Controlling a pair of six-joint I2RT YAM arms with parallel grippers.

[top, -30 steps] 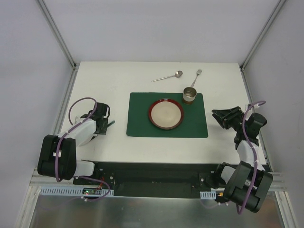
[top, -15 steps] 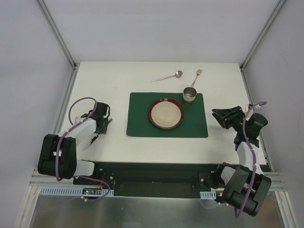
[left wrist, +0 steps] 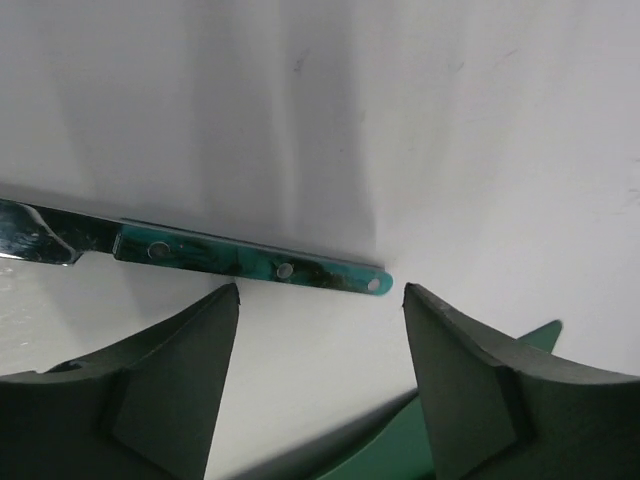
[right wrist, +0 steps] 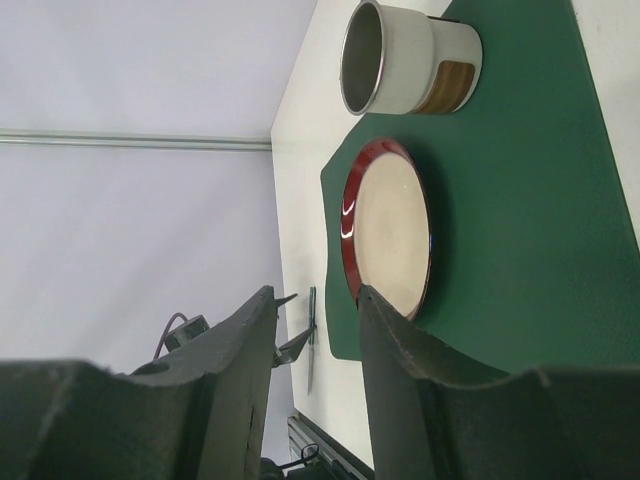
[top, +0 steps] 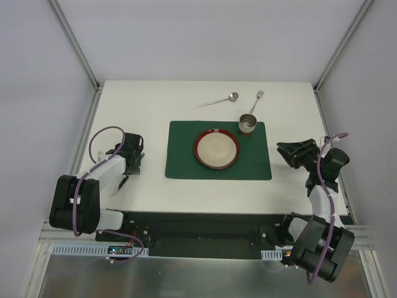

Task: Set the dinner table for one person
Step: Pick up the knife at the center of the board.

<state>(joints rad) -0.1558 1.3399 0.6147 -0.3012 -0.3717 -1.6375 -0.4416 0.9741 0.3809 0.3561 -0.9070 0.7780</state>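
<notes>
The white dinner table [top: 149,105] holds a dark green placemat [top: 251,162] with a red-rimmed plate [top: 217,149] on it and a metal cup [top: 247,123] at its far right corner. A spoon [top: 218,100] and a fork [top: 257,101] lie beyond the mat. A green-handled knife [top: 123,182] lies flat on the table left of the mat. My left gripper [top: 133,165] is open and empty just over the knife's handle [left wrist: 250,262]. My right gripper [top: 286,154] is open and empty, right of the mat.
Metal frame rails [top: 84,133] edge the table on both sides. The arm bases and a black rail [top: 198,226] run along the near edge. White walls enclose the table at the back and sides.
One second ago the knife stuck out from my left gripper. It has since dropped to the table beside the left arm, and the gripper stands open over it. The right arm has barely moved.
</notes>
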